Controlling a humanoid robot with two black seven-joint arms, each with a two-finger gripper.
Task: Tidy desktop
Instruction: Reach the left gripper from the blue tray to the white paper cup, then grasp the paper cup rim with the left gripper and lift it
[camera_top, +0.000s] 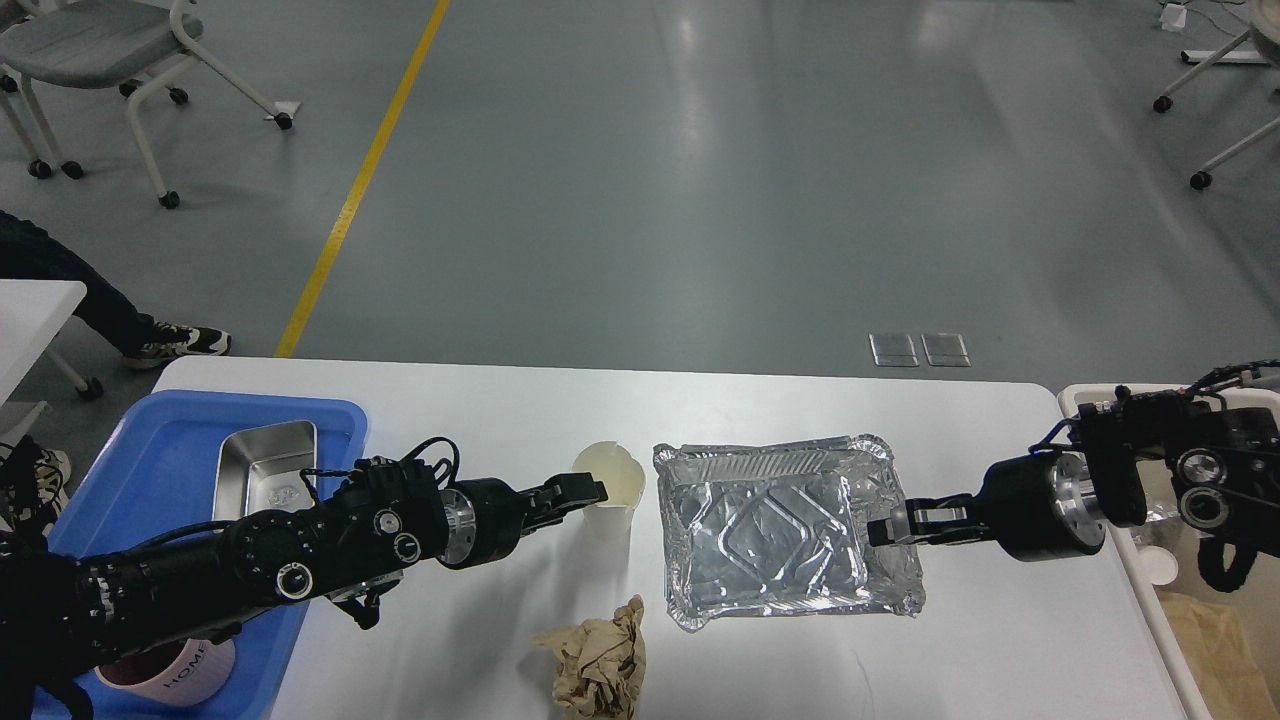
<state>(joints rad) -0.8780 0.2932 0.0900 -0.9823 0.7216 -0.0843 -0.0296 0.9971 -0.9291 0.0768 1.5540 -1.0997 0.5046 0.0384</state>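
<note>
Reaching over the white desk (760, 410), left pincer (590, 490) touching the paper cup (610, 492) rim, gap unclear, right pincer (885, 528) clamped on the foil tray (780, 535) edge, crumpled paper (598, 660) nearby.

A silver foil tray (785, 535) embossed with diamond lines, a cream paper cup (608, 490), crumpled tan paper (598, 665) and a blue tray (170, 450) holding a pink mug (175, 672) sit on the white tabletop (500, 410).
</note>
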